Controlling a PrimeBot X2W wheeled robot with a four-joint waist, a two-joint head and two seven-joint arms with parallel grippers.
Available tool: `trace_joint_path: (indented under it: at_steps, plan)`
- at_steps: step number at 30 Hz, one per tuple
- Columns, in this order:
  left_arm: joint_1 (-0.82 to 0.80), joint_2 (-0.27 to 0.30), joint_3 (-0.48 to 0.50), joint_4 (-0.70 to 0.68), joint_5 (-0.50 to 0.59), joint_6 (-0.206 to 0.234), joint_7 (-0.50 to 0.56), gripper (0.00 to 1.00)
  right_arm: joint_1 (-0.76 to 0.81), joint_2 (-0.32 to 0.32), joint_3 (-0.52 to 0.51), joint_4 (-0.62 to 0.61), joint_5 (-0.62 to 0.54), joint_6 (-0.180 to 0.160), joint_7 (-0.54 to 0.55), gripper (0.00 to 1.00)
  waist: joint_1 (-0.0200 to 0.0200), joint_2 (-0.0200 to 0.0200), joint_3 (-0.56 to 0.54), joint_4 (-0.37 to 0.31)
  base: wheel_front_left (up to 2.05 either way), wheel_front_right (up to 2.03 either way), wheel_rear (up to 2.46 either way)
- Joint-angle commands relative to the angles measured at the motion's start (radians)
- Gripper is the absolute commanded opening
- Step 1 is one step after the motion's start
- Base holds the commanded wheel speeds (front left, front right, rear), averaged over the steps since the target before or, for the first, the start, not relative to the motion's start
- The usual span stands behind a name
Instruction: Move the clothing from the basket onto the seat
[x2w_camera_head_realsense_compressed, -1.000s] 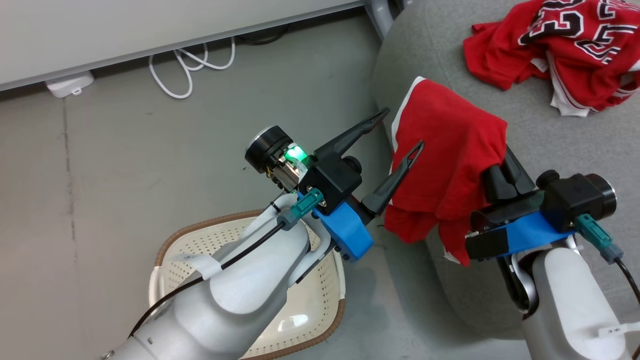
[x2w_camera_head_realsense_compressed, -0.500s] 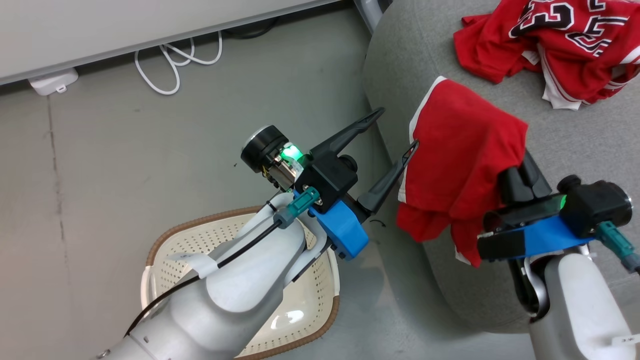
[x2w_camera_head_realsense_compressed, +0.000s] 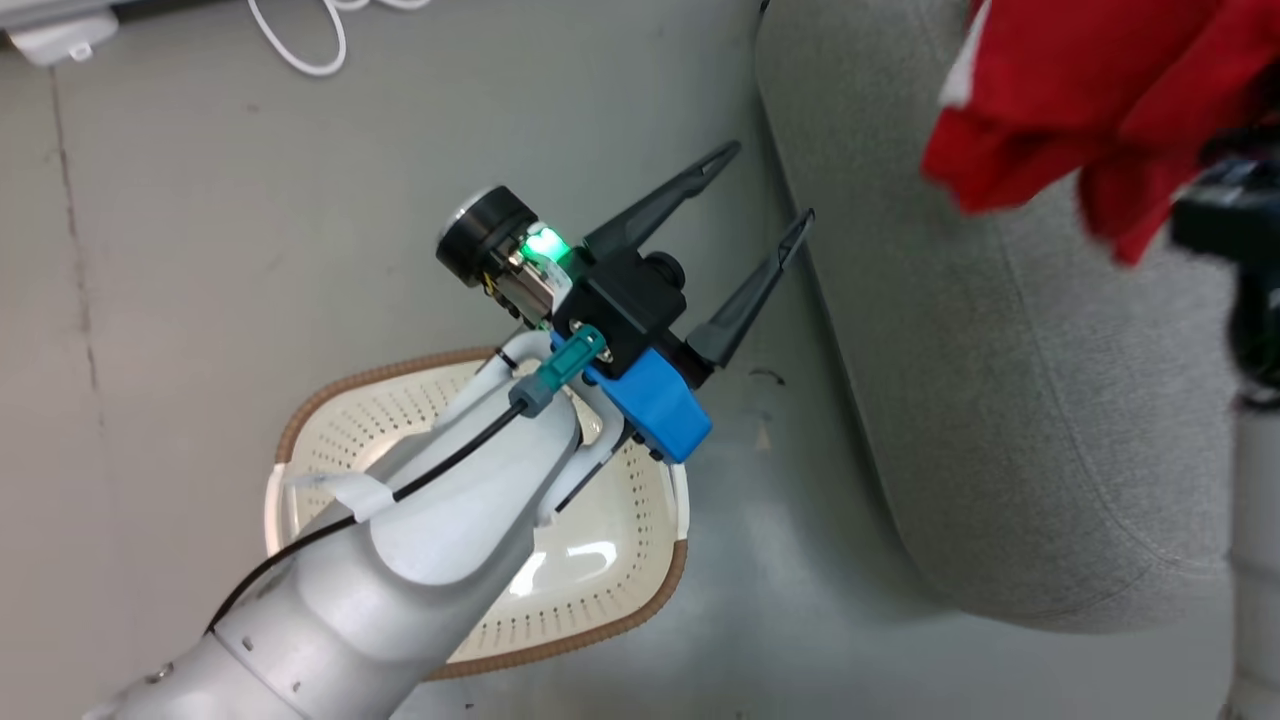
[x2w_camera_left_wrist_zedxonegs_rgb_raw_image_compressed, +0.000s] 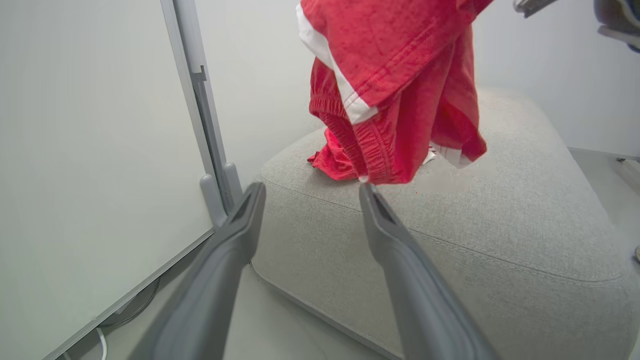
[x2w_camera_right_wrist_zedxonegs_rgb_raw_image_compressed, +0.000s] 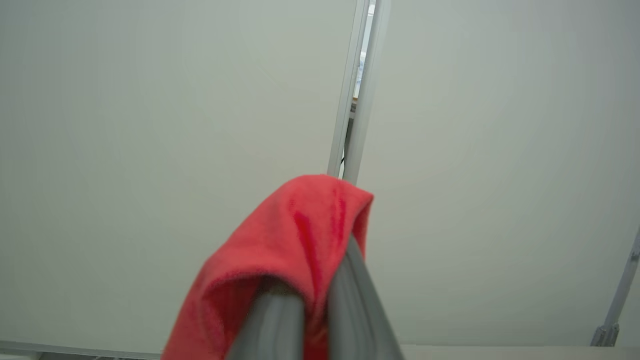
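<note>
Currently: right gripper (x2w_camera_right_wrist_zedxonegs_rgb_raw_image_compressed: 320, 290) clenched on red garment (x2w_camera_left_wrist_zedxonegs_rgb_raw_image_compressed: 395, 90) hanging above grey seat (x2w_camera_left_wrist_zedxonegs_rgb_raw_image_compressed: 500, 225); left gripper (x2w_camera_head_realsense_compressed: 771, 183) released, empty, between white basket (x2w_camera_head_realsense_compressed: 620, 530) and seat.

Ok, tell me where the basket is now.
Head view, lower left: the basket sits on the floor beneath the left forearm, left of the seat.

Red garment (x2w_camera_head_realsense_compressed: 1060, 100) blurred and cropped

The basket (x2w_camera_head_realsense_compressed: 655, 600) stands on the floor (x2w_camera_head_realsense_compressed: 250, 200) left of the seat (x2w_camera_head_realsense_compressed: 1000, 400). The left gripper (x2w_camera_head_realsense_compressed: 771, 182) hovers nearer the seat. A garment (x2w_camera_head_realsense_compressed: 1080, 90) hangs above the seat.
</note>
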Motion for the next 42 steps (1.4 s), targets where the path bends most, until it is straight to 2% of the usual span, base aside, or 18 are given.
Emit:
trace_joint_path:
  at_steps: [1,2,6,11,16,22,24,27,35,42]
  plan:
    - [-0.028,0.01,0.005,-0.005,0.009,0.003,0.001,1.0,-0.067,-0.025,-0.028,-0.007,0.005,0.0,-0.004,0.0,0.0,0.0,0.06,0.012,0.0,0.0,0.0]
    - [-0.028,0.01,0.005,-0.005,0.009,0.003,0.001,1.0,-0.067,-0.025,-0.028,-0.007,0.005,0.0,-0.004,0.0,0.0,0.0,0.06,0.012,0.0,0.0,0.0]
    - [-0.059,0.021,0.005,-0.015,0.017,0.003,0.007,1.0,-0.187,-0.092,-0.092,0.008,0.003,0.0,-0.004,0.0,0.0,0.0,0.135,0.022,0.0,0.0,0.0]
    - [-0.098,0.028,0.001,-0.026,0.033,0.003,0.01,1.0,-0.322,-0.216,-0.177,0.057,-0.008,0.0,-0.004,0.0,0.0,0.0,0.214,0.033,0.0,0.0,0.0]
    - [-0.128,0.023,-0.007,-0.032,0.044,0.003,0.012,1.0,-0.409,-0.383,-0.243,0.152,0.018,0.0,-0.004,0.0,0.0,0.0,0.271,0.044,0.0,0.0,0.0]
    - [-0.142,0.021,-0.013,-0.03,0.049,0.001,0.009,1.0,-0.446,-0.489,-0.311,0.295,0.021,0.0,-0.004,0.0,0.0,0.0,0.3,0.045,0.0,0.0,0.0]
    - [-0.146,0.02,-0.014,-0.029,0.049,0.001,0.008,1.0,-0.428,-0.502,-0.313,0.339,0.005,0.0,-0.004,0.0,0.0,0.0,0.307,0.046,0.0,0.0,0.0]
    - [-0.149,0.025,-0.015,-0.028,0.049,0.001,0.006,1.0,-0.397,-0.486,-0.304,0.4,-0.013,0.0,-0.003,0.0,0.0,0.0,0.314,0.044,0.0,0.0,0.0]
    - [-0.157,0.029,-0.022,-0.025,0.044,0.001,0.006,1.0,-0.339,-0.386,-0.308,0.538,-0.044,0.0,-0.003,0.0,0.0,0.0,0.331,0.049,0.0,0.0,0.0]
    - [-0.159,0.032,-0.024,-0.023,0.038,0.006,0.003,1.0,-0.328,-0.356,-0.308,0.641,-0.067,0.0,-0.004,0.0,0.0,0.0,0.333,0.061,0.0,0.0,0.0]
